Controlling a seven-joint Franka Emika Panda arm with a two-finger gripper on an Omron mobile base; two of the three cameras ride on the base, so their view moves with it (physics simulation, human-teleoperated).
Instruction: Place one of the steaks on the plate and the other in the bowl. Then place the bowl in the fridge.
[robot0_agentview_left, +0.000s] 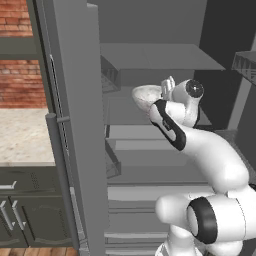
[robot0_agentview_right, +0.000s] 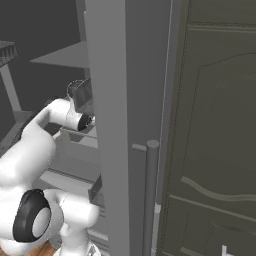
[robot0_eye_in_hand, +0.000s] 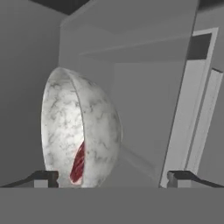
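The whitish marbled bowl (robot0_agentview_left: 144, 94) rests on a shelf inside the open fridge (robot0_agentview_left: 75, 110). In the hand view the bowl (robot0_eye_in_hand: 81, 131) looks tipped on its side because the hand is rolled. A red steak (robot0_eye_in_hand: 78, 164) lies inside it. My gripper (robot0_eye_in_hand: 111, 177) is open, its fingertips (robot0_eye_in_hand: 43, 177) spread wide on either side of the bowl's near rim and not touching it. From the left base view the gripper (robot0_agentview_left: 167, 86) is right beside the bowl, reaching into the fridge. The plate is out of view.
The fridge's left door (robot0_agentview_left: 65, 150) stands open at my left with its long handle. The right door's edge (robot0_agentview_right: 125, 125) hides most of the hand. Shelves (robot0_agentview_left: 160, 57) and door bins (robot0_agentview_left: 112, 165) surround the arm. Dark cabinets (robot0_agentview_right: 215, 150) stand at the right.
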